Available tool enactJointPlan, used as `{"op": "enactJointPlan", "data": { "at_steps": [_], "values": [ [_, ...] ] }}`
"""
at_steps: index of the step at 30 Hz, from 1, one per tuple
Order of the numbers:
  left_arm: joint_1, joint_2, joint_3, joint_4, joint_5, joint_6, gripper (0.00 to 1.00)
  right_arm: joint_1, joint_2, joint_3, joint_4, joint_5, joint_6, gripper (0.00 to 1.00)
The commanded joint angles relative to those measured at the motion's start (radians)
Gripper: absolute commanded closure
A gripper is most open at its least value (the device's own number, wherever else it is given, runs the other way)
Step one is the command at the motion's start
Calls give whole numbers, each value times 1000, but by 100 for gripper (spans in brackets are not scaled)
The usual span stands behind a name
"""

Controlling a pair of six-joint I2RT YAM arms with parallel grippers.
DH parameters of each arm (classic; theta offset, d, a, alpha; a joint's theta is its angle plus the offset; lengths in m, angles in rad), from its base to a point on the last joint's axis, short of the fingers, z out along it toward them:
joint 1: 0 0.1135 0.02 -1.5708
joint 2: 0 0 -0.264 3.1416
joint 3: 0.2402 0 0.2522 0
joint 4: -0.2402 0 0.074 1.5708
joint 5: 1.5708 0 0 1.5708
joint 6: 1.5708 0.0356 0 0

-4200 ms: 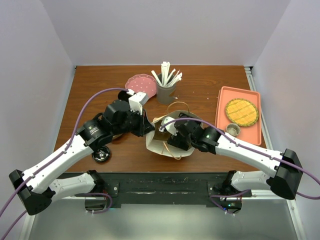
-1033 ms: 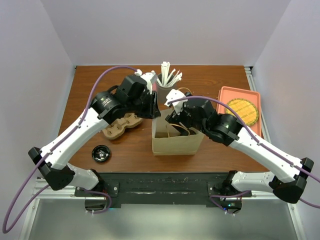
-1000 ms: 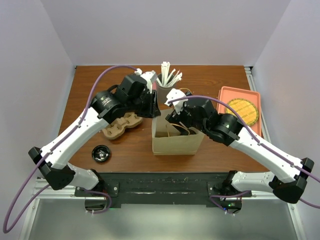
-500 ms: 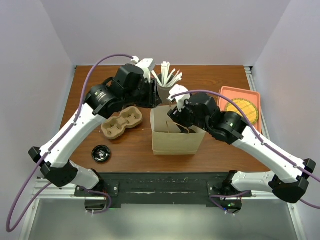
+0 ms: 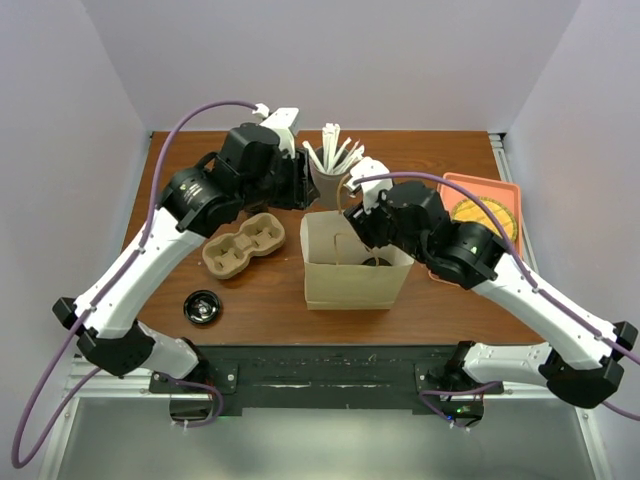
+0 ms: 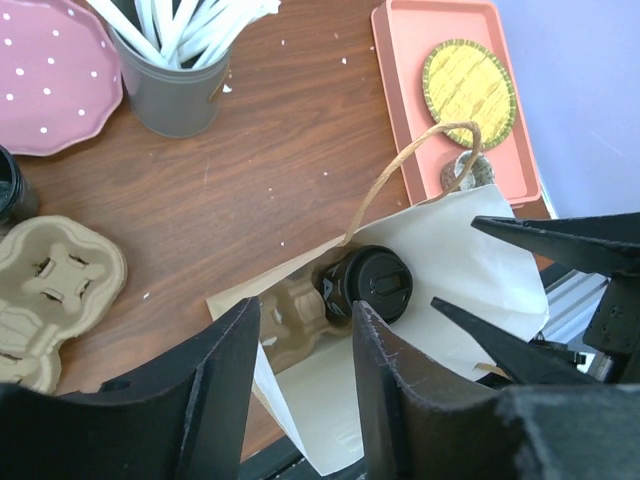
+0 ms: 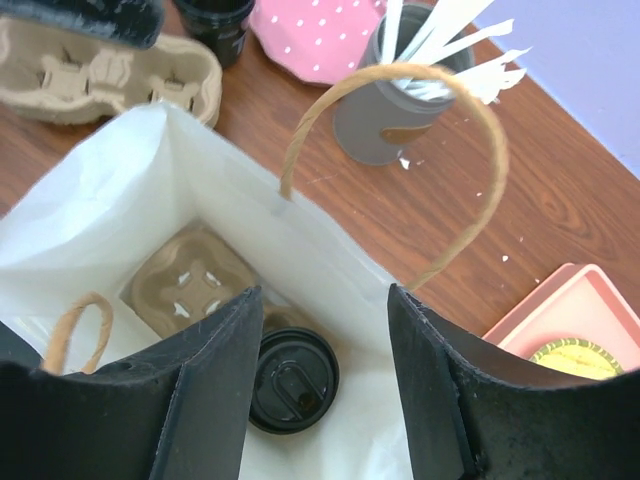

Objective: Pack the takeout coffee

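The takeout coffee (image 6: 372,285), a black lidded cup with white lettering, stands in a cardboard carrier (image 7: 190,280) at the bottom of the open paper bag (image 5: 350,285). From the right wrist I look straight down on its lid (image 7: 292,380). My left gripper (image 5: 298,188) hovers open above the bag's far left corner, with nothing between its fingers. My right gripper (image 5: 358,215) hangs open over the bag's far right side, and the bag's twine handle (image 7: 400,100) arches ahead of it. Both grippers are apart from the cup.
A second cardboard carrier (image 5: 245,245) lies left of the bag, with a loose black lid (image 5: 203,307) nearer me. Behind the bag stand a grey cup of stirrers (image 5: 330,180), a pink plate (image 6: 50,75) and a plain black cup (image 7: 220,15). An orange tray (image 5: 508,262) sits right.
The bag, held tilted by my left gripper a few seconds ago, now stands upright and open. Over the last second both grippers have risen and drawn back from its rim.
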Motion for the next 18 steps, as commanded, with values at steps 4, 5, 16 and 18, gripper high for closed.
{"op": "enactJointPlan", "data": {
  "at_steps": [4,5,16,18],
  "values": [
    [6,-105,-54,122,-72,34,50,-3,-74,108,56,-3,59,44],
    [6,-103,-50,129,-95,44,50,-3,-77,134,61,-19,73,44],
    [181,-67,-72,454,-250,54,48,-3,-111,242,275,-84,292,19],
    [210,-56,-86,515,-236,51,47,-3,-126,231,291,-87,306,5]
  ]
}}
